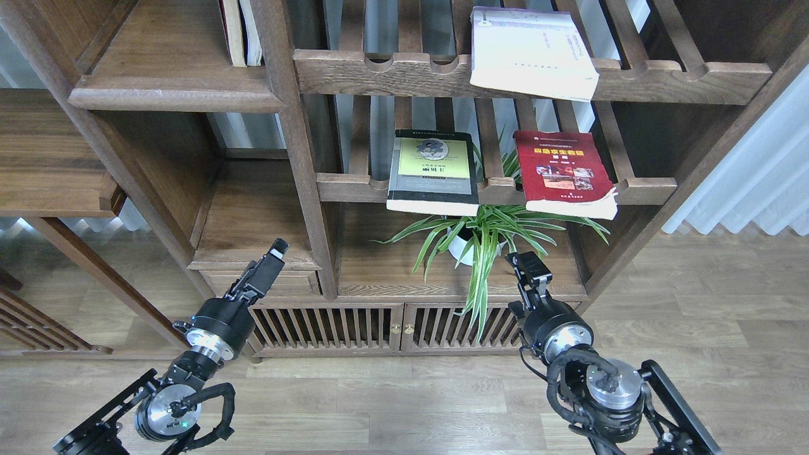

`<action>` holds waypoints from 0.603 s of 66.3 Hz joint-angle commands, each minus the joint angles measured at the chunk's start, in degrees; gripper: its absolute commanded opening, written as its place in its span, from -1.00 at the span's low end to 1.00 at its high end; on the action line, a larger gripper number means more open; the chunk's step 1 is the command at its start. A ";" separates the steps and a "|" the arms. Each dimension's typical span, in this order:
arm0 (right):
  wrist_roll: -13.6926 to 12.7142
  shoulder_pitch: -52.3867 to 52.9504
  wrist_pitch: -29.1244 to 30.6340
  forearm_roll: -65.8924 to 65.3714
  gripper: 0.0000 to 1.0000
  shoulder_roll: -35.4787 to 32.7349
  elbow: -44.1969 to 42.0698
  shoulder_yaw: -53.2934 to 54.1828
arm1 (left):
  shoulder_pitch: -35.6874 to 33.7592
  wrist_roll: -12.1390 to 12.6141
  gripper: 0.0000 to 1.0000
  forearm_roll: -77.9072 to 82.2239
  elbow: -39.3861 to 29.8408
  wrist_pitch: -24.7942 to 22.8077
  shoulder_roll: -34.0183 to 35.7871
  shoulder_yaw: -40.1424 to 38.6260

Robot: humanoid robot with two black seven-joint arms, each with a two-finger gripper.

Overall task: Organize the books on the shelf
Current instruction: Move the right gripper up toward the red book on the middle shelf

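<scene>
A white book (pixel 532 54) lies flat on the upper slatted rack. A black-grey book with a yellow-green panel (pixel 433 172) and a red book (pixel 564 174) lie side by side on the lower slatted rack. The solid plank shelf with a rounded lip (pixel 170 76) is at the upper left and holds two upright books (pixel 241 31). My left gripper (pixel 272 258) is low, in front of the small drawer unit, holding nothing. My right gripper (pixel 528 266) is low, beside the plant, below the red book. Both are seen lengthwise and dark.
A potted spider plant (pixel 480 237) stands on the lower board under the two books. A wooden post (pixel 297 145) divides the left shelves from the racks. A slatted cabinet (pixel 392 328) runs along the floor. White curtains (pixel 752 177) hang at the right.
</scene>
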 commanded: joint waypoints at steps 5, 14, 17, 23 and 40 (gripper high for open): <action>-0.18 0.88 -0.01 4.94 1.00 0.01 -1.63 -0.55 | -0.26 0.02 1.00 0.01 0.12 0.08 0.14 -1.15; -0.18 0.35 -0.01 12.23 1.00 0.01 -1.98 -3.10 | -0.26 0.02 1.00 0.01 0.12 0.08 0.23 -1.07; -0.18 0.35 -0.01 12.41 1.00 0.01 -2.33 -4.16 | -0.26 0.02 1.00 0.01 0.12 0.08 0.23 -1.07; -0.18 0.70 -0.01 12.41 1.00 0.01 -3.82 -5.83 | -0.17 0.02 1.00 0.01 0.03 -0.01 0.40 -0.89; -0.10 0.35 -0.01 12.24 1.00 0.01 -5.14 -6.18 | 0.27 0.02 1.00 0.01 0.29 0.17 0.31 -1.15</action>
